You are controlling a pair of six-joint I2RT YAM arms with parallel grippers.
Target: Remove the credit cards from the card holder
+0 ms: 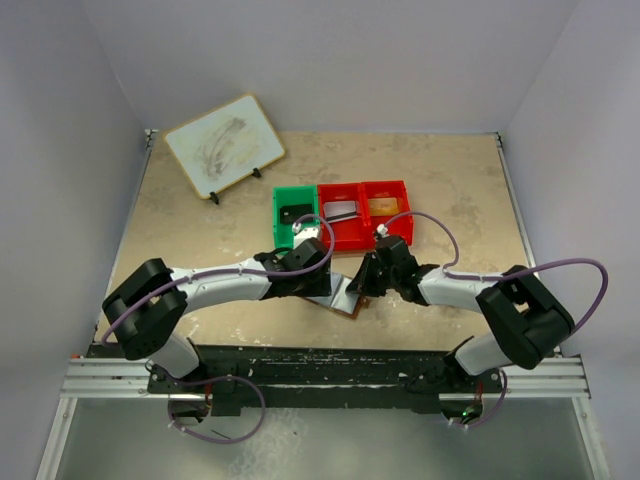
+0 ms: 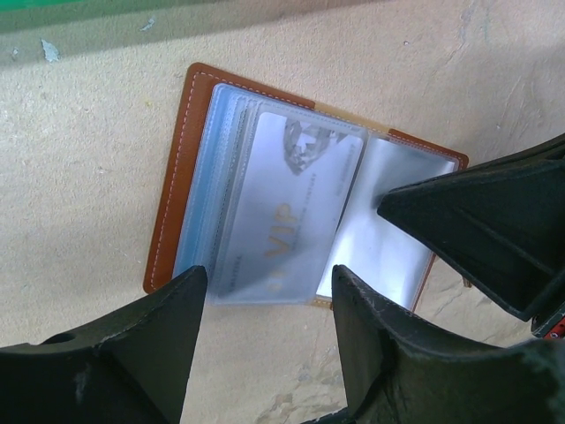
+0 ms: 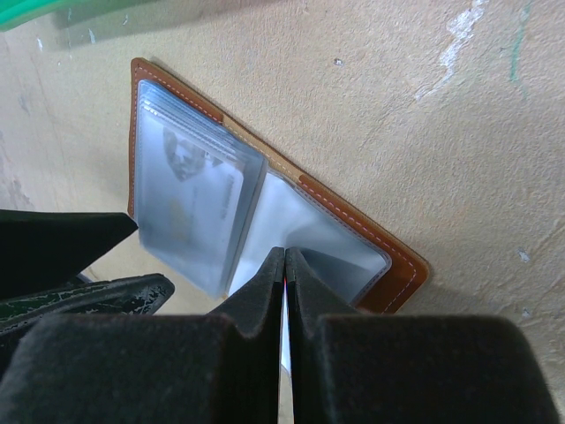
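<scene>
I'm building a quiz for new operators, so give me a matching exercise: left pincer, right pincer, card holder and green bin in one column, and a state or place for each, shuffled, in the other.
1 left pincer
2 right pincer
3 card holder
4 green bin

A shut, tips at a clear sleeve
B lying open on the table
C open, above the VIP card
D left of the red bins

Pairs: 1-C, 2-A, 3-B, 4-D.
</scene>
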